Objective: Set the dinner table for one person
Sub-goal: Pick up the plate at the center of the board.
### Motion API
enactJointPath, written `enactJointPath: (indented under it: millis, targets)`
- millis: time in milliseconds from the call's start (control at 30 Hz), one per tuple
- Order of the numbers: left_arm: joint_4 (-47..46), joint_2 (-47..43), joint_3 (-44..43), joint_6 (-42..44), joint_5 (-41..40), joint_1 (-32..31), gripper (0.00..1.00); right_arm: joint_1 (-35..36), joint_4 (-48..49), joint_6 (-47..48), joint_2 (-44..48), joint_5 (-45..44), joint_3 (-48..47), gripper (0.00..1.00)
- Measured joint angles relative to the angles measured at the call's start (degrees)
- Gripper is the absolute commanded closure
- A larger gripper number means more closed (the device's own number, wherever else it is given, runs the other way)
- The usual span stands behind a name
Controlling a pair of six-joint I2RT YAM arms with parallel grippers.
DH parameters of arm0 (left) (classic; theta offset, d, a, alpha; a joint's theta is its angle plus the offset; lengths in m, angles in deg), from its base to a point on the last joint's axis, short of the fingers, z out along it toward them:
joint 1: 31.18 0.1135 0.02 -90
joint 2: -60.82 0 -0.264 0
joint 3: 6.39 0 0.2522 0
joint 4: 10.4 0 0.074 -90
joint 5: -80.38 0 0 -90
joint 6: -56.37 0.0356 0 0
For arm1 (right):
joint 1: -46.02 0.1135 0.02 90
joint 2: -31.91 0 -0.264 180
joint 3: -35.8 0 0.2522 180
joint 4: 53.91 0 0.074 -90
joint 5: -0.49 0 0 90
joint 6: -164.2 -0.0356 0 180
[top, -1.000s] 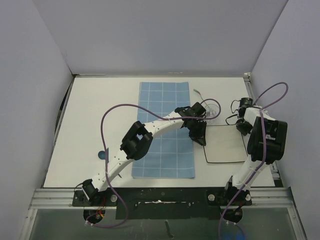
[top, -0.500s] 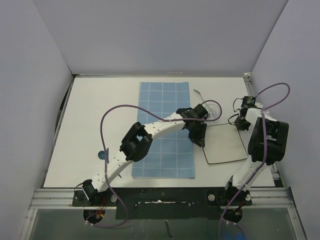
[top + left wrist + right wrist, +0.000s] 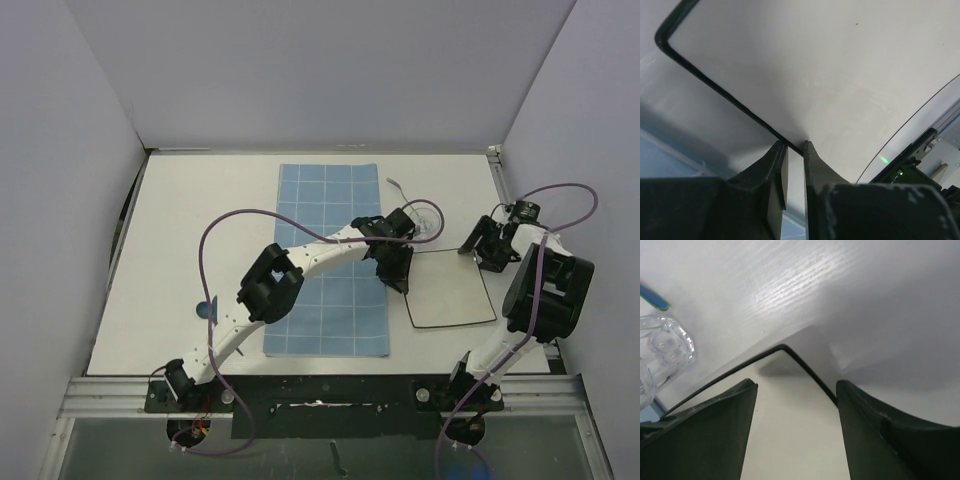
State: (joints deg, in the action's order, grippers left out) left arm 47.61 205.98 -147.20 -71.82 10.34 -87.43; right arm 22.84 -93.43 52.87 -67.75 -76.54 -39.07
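Dinner table (image 3: pixel 180 230): white top, lies under everything, arm bases at its near edge. Blue gridded mat (image 3: pixel 330 200) lies at table centre. Square white plate (image 3: pixel 450 295) with a black rim lies just right of the mat. Left gripper (image 3: pixel 795 146): fingers nearly together, clamped on the plate's left rim. Right gripper (image 3: pixel 796 385): fingers wide apart, holding nothing, over the plate's far right corner. Clear glass (image 3: pixel 427 222) stands just beyond the plate.

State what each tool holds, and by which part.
Left tool grips the white plate by its black-rimmed left edge; right tool stands open, holding nothing.
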Motion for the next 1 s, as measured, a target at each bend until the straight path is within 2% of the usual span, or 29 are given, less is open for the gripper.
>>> enactJointPath:
  millis: [133,367,533,567,600,667,700,1000]
  targets:
    - [-1.1,-0.1,0.2,1.3,-0.3,0.0,1.0,-0.2,-0.9,2.2,0.8,5.2,1.5,0.37]
    - [-1.3,-0.2,0.7,1.3,0.3,0.2,1.0,-3.0,4.0,2.7,1.2,11.7,5.1,0.39]
    - [-0.5,-0.2,0.7,1.3,0.8,0.4,1.0,-3.2,8.0,2.8,1.9,13.6,7.8,0.48]
    - [-0.2,-0.2,0.6,1.3,0.9,0.5,1.0,-3.3,8.9,2.7,1.9,14.1,8.2,0.51]
    - [0.3,-0.2,0.4,1.2,1.0,0.6,1.0,-3.3,9.6,2.7,1.9,14.6,8.5,0.62]
    - [1.0,-0.2,0.3,1.2,1.0,0.6,1.0,-3.5,11.2,2.7,1.8,15.1,9.3,0.96]
    - [1.7,-0.2,0.2,1.2,1.1,0.7,1.0,-3.5,11.9,3.0,1.6,14.8,9.6,1.0]
    - [4.1,-0.2,-0.3,1.1,1.2,1.6,1.0,-4.0,13.7,2.7,1.1,17.9,9.4,1.0]
